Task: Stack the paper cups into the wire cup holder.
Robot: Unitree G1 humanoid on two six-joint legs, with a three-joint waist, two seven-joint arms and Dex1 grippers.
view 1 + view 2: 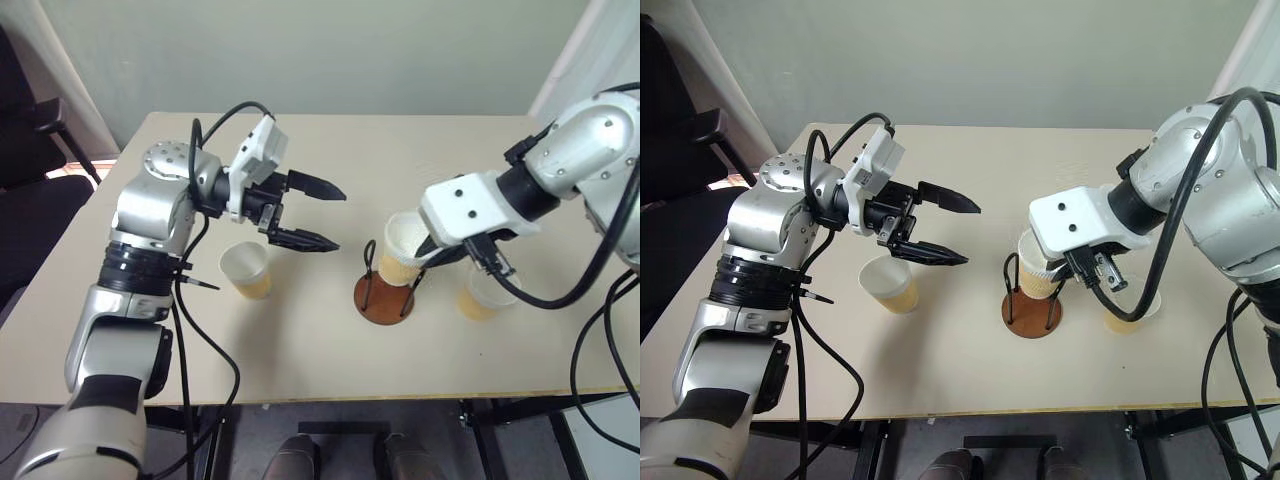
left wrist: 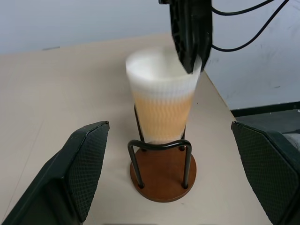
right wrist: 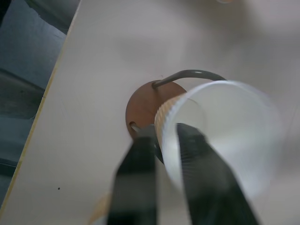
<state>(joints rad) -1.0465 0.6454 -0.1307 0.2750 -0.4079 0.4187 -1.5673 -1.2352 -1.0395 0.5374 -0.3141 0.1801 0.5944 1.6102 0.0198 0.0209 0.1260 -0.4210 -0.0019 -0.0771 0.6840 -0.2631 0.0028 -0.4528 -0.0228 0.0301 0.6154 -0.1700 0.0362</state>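
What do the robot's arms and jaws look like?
Both arms are shiny silver metal with black joints and white wrist blocks. Loose black cables loop along them. The left gripper and the right gripper each have two black pointed fingers with dimpled pads.

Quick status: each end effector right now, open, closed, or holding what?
Left end effector: open, holding nothing.
Right end effector: fingers hold the rim of the paper cup at the top of the wire cup holder.

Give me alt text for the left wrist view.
A paper cup is held up at the top of the wire cup holder on a beige table, the right gripper pinching its rim from above. The left gripper frames it, open.
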